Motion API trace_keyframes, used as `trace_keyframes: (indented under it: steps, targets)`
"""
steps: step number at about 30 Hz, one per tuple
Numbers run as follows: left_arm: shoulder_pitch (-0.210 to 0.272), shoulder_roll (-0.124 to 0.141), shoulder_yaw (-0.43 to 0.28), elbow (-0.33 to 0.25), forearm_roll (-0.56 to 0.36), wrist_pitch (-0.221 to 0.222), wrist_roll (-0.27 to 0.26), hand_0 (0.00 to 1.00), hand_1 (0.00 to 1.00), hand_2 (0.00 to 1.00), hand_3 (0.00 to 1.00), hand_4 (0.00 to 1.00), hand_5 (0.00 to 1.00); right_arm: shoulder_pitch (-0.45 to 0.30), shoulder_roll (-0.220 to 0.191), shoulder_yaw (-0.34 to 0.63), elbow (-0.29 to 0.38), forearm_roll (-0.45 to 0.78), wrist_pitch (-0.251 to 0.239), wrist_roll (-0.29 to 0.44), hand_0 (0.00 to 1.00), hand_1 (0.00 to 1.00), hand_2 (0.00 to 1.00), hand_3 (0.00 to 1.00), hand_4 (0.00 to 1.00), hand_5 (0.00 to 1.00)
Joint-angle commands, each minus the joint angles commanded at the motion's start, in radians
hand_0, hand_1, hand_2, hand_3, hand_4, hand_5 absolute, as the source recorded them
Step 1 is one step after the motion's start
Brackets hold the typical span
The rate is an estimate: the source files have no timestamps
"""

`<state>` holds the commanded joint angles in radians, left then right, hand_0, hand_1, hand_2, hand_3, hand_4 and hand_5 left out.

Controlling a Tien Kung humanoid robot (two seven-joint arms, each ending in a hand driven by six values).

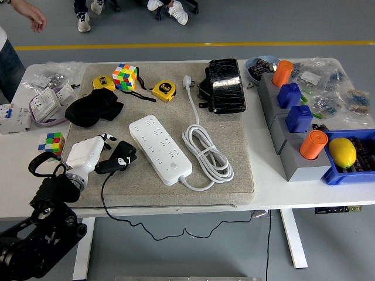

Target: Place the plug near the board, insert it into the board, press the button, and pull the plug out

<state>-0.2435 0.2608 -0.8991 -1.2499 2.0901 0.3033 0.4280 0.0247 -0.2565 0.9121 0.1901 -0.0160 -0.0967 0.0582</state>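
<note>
The black plug adapter (125, 151) lies on the grey mat (234, 146), its thin black cable (104, 196) trailing off the table's near edge. My left hand (111, 153), white with dark fingers, reaches it from the left. The thumb lies along the plug's near side while the other fingertips (106, 137) curl just above its left end, not closed on it. The white power board (159, 149) sits diagonally just right of the plug, its button at the near end. My right arm is out of sight.
The board's own white cord (205, 153) coils to its right. A black pouch (94, 108), tape measures (164, 91), cubes (125, 76) and a black case (225, 85) ring the mat. Grey and blue bins (293, 126) stand at the right. A person's hand (34, 19) shows at top left.
</note>
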Motion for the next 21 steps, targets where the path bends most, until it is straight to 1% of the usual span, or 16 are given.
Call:
trace_keyframes:
  steps: [1,2,7,8,13,14,19,20,21]
  targets:
    - [-0.001,-0.001,0.000,0.002,0.002,0.001,0.001,0.360,0.457,0.437,0.644,0.998,0.643,0.000,0.000,0.000,0.000,-0.001,0.000,0.000,0.492,0.546,0.531,0.507,0.821,0.365]
    - [-0.002,-0.002,0.000,0.004,0.004,0.003,0.001,0.292,0.336,0.329,0.571,0.998,0.545,0.001,0.000,0.001,0.000,-0.001,-0.001,0.001,0.492,0.545,0.531,0.507,0.821,0.366]
    - [-0.009,-0.007,0.002,0.014,0.015,0.022,-0.007,0.292,0.336,0.329,0.571,0.998,0.545,0.000,0.001,0.001,0.000,0.000,-0.002,0.003,0.492,0.545,0.531,0.507,0.821,0.366]
    - [-0.010,-0.008,0.002,0.015,0.018,0.025,-0.009,0.227,0.236,0.267,0.465,0.998,0.347,0.000,0.000,0.001,0.000,0.001,-0.003,0.003,0.491,0.546,0.531,0.506,0.821,0.364]
    - [-0.017,-0.016,0.002,0.029,0.051,0.058,-0.028,0.227,0.236,0.267,0.465,0.998,0.347,-0.001,0.000,-0.001,0.000,0.003,-0.004,0.004,0.491,0.546,0.531,0.506,0.821,0.364]
    - [-0.018,-0.019,0.001,0.034,0.051,0.068,-0.035,0.175,0.218,0.284,0.509,0.977,0.067,-0.001,0.000,0.000,0.000,0.002,-0.004,0.005,0.492,0.546,0.531,0.506,0.820,0.365]
    - [-0.016,-0.017,0.007,0.034,0.057,0.106,-0.064,0.175,0.218,0.284,0.509,0.977,0.067,-0.002,0.001,0.004,0.001,-0.003,-0.004,0.005,0.492,0.546,0.531,0.506,0.820,0.365]
    - [-0.015,-0.015,0.007,0.030,0.067,0.111,-0.066,0.185,0.179,0.224,0.467,0.888,0.002,-0.001,0.001,0.007,0.002,-0.005,-0.004,0.006,0.492,0.545,0.531,0.505,0.820,0.365]
    - [-0.014,-0.014,0.008,0.026,0.073,0.116,-0.068,0.185,0.179,0.224,0.467,0.888,0.002,-0.001,0.001,0.011,0.002,-0.009,-0.004,0.006,0.492,0.545,0.531,0.505,0.820,0.365]
